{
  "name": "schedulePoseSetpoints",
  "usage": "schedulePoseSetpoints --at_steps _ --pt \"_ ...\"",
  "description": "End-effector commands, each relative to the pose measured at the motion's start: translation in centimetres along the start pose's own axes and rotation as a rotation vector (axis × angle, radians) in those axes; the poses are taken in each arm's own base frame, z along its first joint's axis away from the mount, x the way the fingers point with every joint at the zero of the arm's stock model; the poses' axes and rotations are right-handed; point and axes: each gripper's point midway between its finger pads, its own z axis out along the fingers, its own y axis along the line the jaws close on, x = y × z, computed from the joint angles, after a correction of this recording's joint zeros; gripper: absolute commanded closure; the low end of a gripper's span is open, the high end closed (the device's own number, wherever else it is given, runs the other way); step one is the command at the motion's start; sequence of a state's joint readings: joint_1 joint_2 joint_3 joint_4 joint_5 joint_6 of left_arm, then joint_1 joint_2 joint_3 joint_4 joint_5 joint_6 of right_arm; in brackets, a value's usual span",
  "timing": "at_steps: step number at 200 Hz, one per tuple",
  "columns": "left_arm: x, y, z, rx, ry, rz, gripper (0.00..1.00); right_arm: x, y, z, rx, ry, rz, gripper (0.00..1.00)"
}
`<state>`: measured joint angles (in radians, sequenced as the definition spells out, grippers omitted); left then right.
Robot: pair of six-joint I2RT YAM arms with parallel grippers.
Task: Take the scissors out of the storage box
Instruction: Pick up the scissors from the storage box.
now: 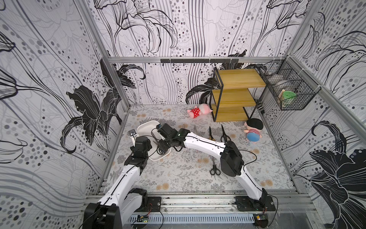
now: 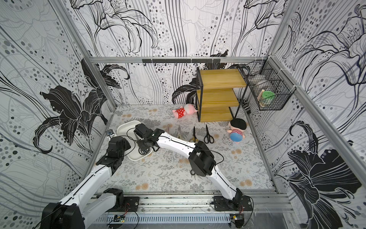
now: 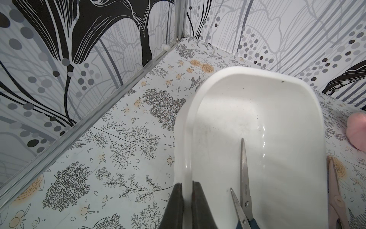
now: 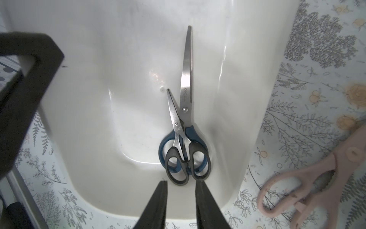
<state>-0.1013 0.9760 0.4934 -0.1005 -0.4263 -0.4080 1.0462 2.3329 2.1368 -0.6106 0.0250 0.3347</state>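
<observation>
The white storage box (image 1: 145, 123) lies at the left of the table. My left gripper (image 3: 187, 184) is shut on its side rim (image 3: 183, 138). Two pairs of scissors lie inside, at the near end. One is large with dark-blue handles (image 4: 186, 83). A small black-handled pair (image 4: 178, 158) lies across it. My right gripper (image 4: 181, 183) hangs open just above their handles with nothing between its fingers. Several more scissors lie on the table outside the box: a pinkish-beige pair (image 4: 309, 178), a yellow-black pair (image 1: 211, 135), and two black pairs (image 1: 223, 134) (image 1: 214, 168).
A wooden shelf with a black frame (image 1: 235, 95) stands at the back right. A pink plush (image 1: 199, 111) lies beside it, and a doll with a black cap (image 1: 253, 130) sits in front. A black wire basket (image 1: 289, 93) hangs on the right wall.
</observation>
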Motion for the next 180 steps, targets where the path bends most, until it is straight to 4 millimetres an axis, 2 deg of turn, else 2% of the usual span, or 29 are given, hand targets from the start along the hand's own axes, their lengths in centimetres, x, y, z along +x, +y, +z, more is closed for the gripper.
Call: schedulePoseSetpoints --at_steps 1,52,102,129,143,180 --pt "-2.7 -0.9 -0.6 0.032 -0.078 -0.036 1.0 1.4 0.1 1.3 -0.016 0.038 -0.018 0.69" --pt "-2.5 -0.8 -0.5 0.029 -0.073 -0.033 1.0 3.0 0.1 3.8 -0.021 0.101 -0.056 0.67" --pt "-2.5 -0.7 -0.5 0.021 -0.072 -0.032 1.0 3.5 0.3 4.1 -0.039 0.113 -0.07 0.67" --pt "-2.4 -0.6 -0.4 0.018 -0.069 -0.03 1.0 3.9 -0.7 4.5 0.012 0.116 -0.083 0.67" --pt "-2.4 -0.7 -0.4 0.019 -0.069 -0.029 1.0 3.8 -1.0 4.6 0.027 0.112 -0.094 0.61" --pt "-2.3 -0.7 -0.3 0.018 -0.065 -0.027 1.0 3.5 -1.1 5.4 0.038 0.107 -0.112 0.6"
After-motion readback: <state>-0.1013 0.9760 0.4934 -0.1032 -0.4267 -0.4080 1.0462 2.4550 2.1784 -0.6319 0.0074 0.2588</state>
